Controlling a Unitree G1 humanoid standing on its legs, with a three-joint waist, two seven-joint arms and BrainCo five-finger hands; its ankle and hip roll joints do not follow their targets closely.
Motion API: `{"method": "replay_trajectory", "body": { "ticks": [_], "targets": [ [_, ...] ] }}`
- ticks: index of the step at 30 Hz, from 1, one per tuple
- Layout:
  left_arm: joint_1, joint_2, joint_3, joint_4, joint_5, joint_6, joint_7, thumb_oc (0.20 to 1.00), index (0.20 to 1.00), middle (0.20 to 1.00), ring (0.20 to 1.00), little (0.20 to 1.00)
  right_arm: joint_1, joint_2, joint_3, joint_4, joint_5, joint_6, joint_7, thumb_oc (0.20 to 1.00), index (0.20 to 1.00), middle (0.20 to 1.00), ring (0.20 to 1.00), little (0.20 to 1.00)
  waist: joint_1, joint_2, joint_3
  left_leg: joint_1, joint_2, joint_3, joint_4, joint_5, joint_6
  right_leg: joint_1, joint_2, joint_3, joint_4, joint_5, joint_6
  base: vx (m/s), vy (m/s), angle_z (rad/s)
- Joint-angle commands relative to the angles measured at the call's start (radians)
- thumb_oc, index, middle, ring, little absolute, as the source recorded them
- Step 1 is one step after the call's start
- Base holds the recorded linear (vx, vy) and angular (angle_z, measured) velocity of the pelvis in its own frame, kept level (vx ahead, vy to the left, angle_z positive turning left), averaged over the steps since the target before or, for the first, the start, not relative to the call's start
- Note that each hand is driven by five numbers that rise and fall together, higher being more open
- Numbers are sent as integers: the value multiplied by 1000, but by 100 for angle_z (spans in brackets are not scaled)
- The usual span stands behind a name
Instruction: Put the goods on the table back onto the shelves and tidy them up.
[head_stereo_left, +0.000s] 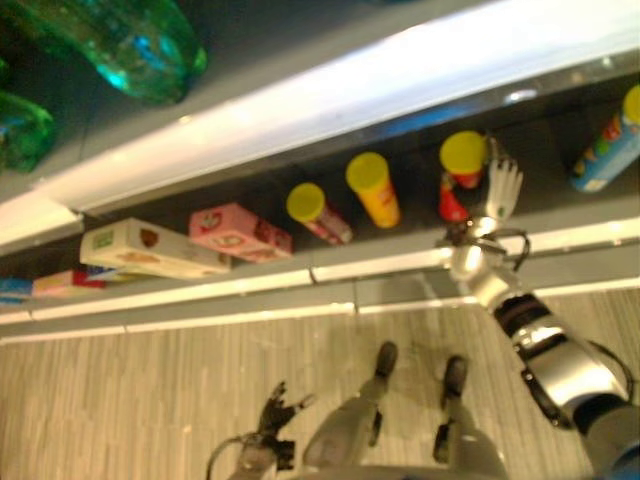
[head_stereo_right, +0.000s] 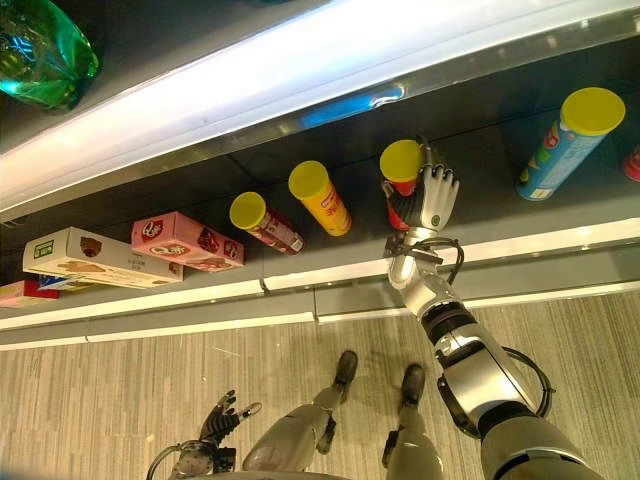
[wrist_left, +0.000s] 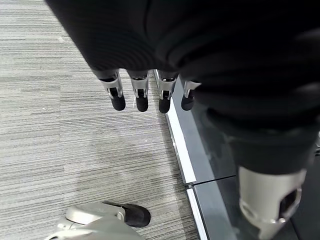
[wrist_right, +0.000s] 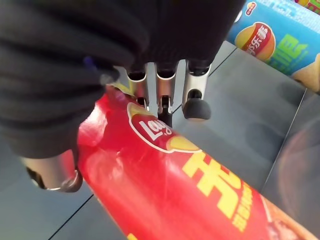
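- Nearest the camera, the left hand (head_stereo_right: 215, 425) is being hung low over the carpeted floor (wrist_left: 60, 125), its fingers straight and relaxed and nothing being carried; it is being kept out of the work, judging by where it hangs.
- Further off, the right hand (head_stereo_right: 432, 200) is being stretched out to the shelf (head_stereo_right: 480, 165), where it is being laid against the red chip can (wrist_right: 165, 185) with the yellow lid.
- In the right wrist view the fingers are being laid along the can's side with the thumb on its other side, but the can is being let go rather than clasped.
- That can is being left standing on the shelf, probably so that it is being set in the row beside the yellow can (head_stereo_right: 320, 198) and the dark red can (head_stereo_right: 262, 222).
- Apart from the hand, a blue can (head_stereo_right: 560, 145) is being left standing at the right, and a pink box (head_stereo_right: 185, 242) and a cream box (head_stereo_right: 95, 258) are being left standing at the left.
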Motion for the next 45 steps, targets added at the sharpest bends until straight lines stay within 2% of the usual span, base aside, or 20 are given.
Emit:
{"method": "replay_trajectory", "body": {
  "ticks": [1, 12, 25, 28, 35, 45],
  "targets": [
    [-72, 25, -58, 51, -12, -11, 16, 1000, 1000, 1000, 1000, 1000, -36, 4, -29, 4, 2, -14, -13, 1000, 1000, 1000, 1000, 1000, 30, -52, -19, 50, -60, -13, 0, -91, 21, 28, -46, 129, 1, -60, 80, 0, 0, 0],
    [-59, 22, -36, 61, -8, -3, 24, 1000, 1000, 1000, 1000, 1000, -4, 19, -46, -72, 29, -45, 0, 1000, 1000, 1000, 1000, 1000, 23, -61, -34, 70, -51, -5, 0, -101, 22, 41, -44, 133, 1, -67, 78, 0, 0, 0],
    [-52, 19, -5, 87, 36, 20, 39, 1000, 1000, 1000, 1000, 1000, 53, 6, -125, -294, -15, -57, -13, 1000, 1000, 1000, 1000, 1000, 12, -74, -43, 94, -47, -1, 0, -113, 26, 63, -45, 138, 1, -74, 77, 0, 0, 0],
    [-51, 19, 3, 96, 68, 29, 36, 1000, 1000, 1000, 1000, 1000, 102, 21, -121, -357, -33, -60, 11, 1000, 1000, 1000, 1000, 1000, 0, -88, -50, 112, -42, 11, 0, -122, 28, 77, -45, 145, 1, -74, 77, 0, 14, 0],
    [-53, 17, 17, 102, 79, 38, 22, 1000, 1000, 1000, 1000, 1000, 151, 28, -105, -366, -14, -63, 69, 1000, 1000, 1000, 1000, 1000, -15, -117, -59, 135, -34, 28, 0, -132, 30, 94, -47, 156, 1, -69, 80, -2, 26, -6],
    [-40, -3, 104, 162, 116, 49, 34, 1000, 1000, 1000, 1000, 1000, 517, 22, -51, -470, 4, -125, 201, 1000, 1000, 1000, 1000, 1000, -109, -206, -94, 227, -11, 87, 0, -171, 28, 154, -37, 191, 1, -73, 83, 32, 16, -14]
  ]
}}
